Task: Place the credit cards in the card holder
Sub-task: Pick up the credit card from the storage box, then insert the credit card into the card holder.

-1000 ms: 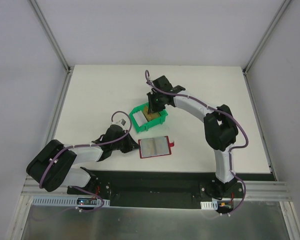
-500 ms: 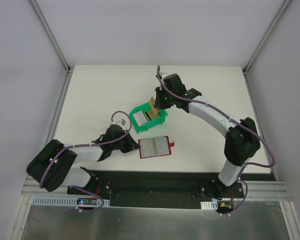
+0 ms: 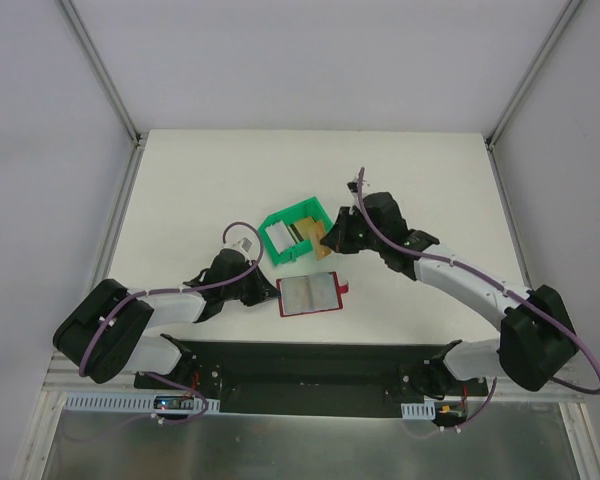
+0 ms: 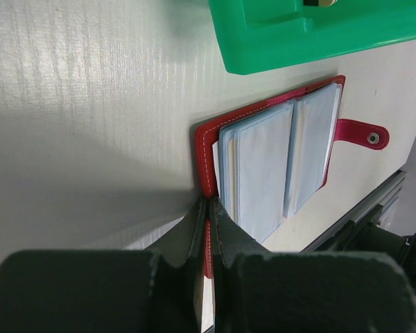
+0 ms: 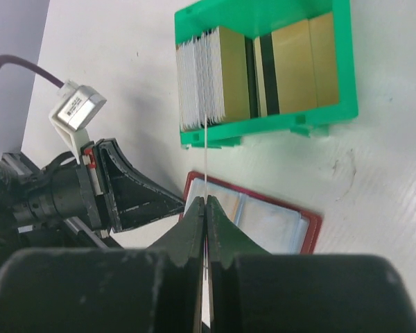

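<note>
The open card holder (image 3: 308,293) is dark red outside, pale blue-grey inside.

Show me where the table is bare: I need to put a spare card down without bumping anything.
Bare: the far strip of the table behind the green bin, and the far-left corner. Crowded: the middle, where bin, card holder, the left gripper pinching its edge and the right gripper holding a card sit close together.

White arm links (image 3: 460,285), black joints (image 3: 535,345) (purple cables (image 3: 235,226) alongside).
</note>
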You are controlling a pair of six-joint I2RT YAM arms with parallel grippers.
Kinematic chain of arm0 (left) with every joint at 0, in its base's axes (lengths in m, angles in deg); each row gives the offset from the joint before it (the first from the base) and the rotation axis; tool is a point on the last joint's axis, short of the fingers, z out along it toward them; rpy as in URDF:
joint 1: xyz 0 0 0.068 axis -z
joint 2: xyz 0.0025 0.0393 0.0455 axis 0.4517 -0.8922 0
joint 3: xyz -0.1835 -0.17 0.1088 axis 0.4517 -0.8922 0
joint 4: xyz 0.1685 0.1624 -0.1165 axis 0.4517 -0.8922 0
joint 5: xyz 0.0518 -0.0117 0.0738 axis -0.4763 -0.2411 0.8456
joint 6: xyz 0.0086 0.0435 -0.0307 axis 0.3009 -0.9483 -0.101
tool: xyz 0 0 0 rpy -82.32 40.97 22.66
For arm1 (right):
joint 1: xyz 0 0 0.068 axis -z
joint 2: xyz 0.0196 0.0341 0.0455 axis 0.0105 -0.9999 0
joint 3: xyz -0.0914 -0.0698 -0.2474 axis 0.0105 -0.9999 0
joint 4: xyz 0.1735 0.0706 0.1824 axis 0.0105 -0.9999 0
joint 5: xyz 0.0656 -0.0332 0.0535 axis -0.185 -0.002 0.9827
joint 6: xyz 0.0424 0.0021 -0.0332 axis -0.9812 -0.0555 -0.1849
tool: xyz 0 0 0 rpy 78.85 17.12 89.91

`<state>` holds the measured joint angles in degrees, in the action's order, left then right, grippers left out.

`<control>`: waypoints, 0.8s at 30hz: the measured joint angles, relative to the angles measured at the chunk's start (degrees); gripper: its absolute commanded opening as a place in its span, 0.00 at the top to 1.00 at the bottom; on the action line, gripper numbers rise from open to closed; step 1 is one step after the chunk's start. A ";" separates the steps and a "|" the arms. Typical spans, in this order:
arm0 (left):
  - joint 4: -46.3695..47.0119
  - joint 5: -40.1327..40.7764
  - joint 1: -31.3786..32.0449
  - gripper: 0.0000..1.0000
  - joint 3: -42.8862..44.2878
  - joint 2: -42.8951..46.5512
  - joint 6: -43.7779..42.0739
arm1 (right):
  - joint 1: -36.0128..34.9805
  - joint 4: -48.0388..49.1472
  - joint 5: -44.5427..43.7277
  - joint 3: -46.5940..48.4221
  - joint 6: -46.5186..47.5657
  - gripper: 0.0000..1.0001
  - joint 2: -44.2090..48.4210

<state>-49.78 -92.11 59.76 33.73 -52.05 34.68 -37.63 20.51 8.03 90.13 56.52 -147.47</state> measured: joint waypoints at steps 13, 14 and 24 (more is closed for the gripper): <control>0.02 -0.04 0.00 1.00 0.00 -0.02 0.00 | -7.65 13.75 -2.67 -20.46 -13.35 1.00 6.29; 0.02 -0.04 0.00 1.00 -0.02 -0.02 0.00 | -8.04 14.53 -2.97 -21.44 -14.27 1.00 6.12; 1.11 -0.11 0.00 1.00 -0.57 -0.02 0.07 | -10.29 23.37 -4.90 -26.77 -20.39 1.00 0.24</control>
<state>-48.66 -92.22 59.76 33.16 -52.07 34.74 -47.93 43.87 3.13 63.35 36.13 -147.23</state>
